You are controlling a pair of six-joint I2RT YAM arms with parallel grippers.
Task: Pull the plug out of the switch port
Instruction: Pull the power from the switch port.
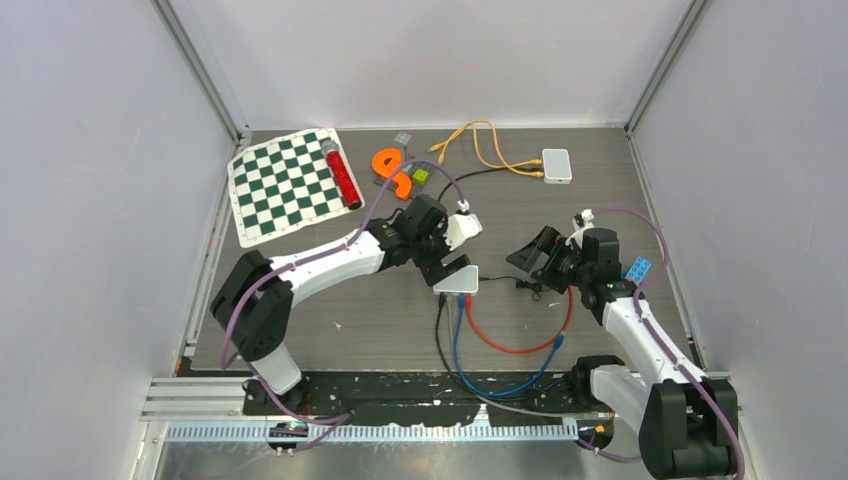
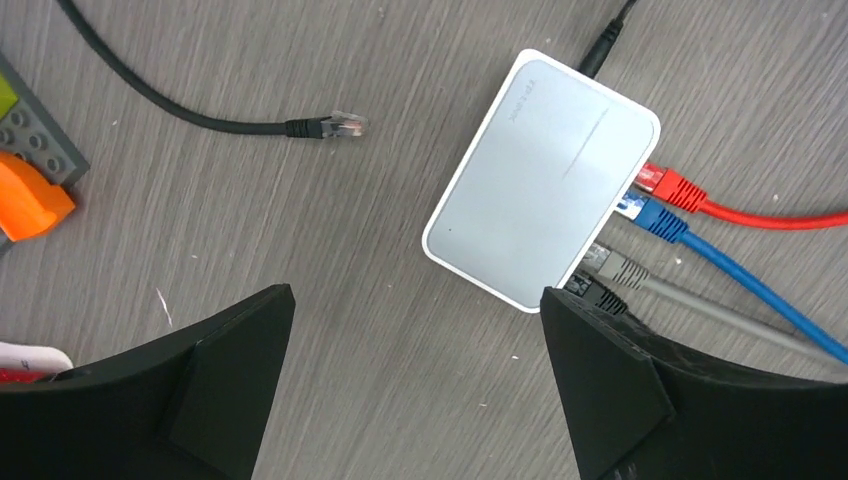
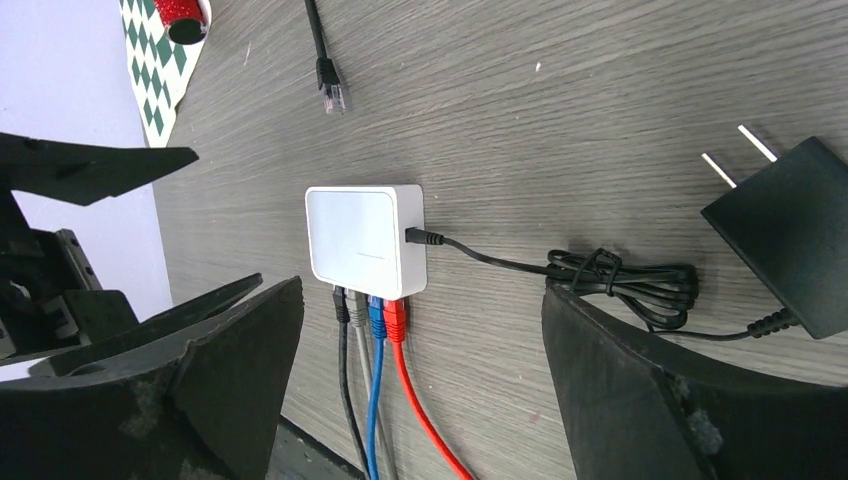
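Our left tool (image 2: 415, 295) hangs wide open and empty above the grey wood-grain worktop (image 2: 380, 330). One of its fingers (image 2: 640, 400) overlaps the last plug in the row. Our right tool (image 3: 422, 290) is also spread wide, holding nothing, and faces the same spot from the other side.

Between them the small white plastic network switch (image 2: 540, 190) lies flat. Four plugs sit side by side in its ports: the red plug (image 2: 672, 186), the blue plug (image 2: 650, 215), the grey plug (image 2: 612, 262) and the black plug (image 2: 597, 293). A loose black cable (image 2: 335, 125) lies well apart.

We see three risks. The plugs sit so close together that a wide closure could pinch two at once. The switch looks light, so unless we pin it, it may slide along with the cable. Pulling without pressing the latch could jam the plug or strain the port.
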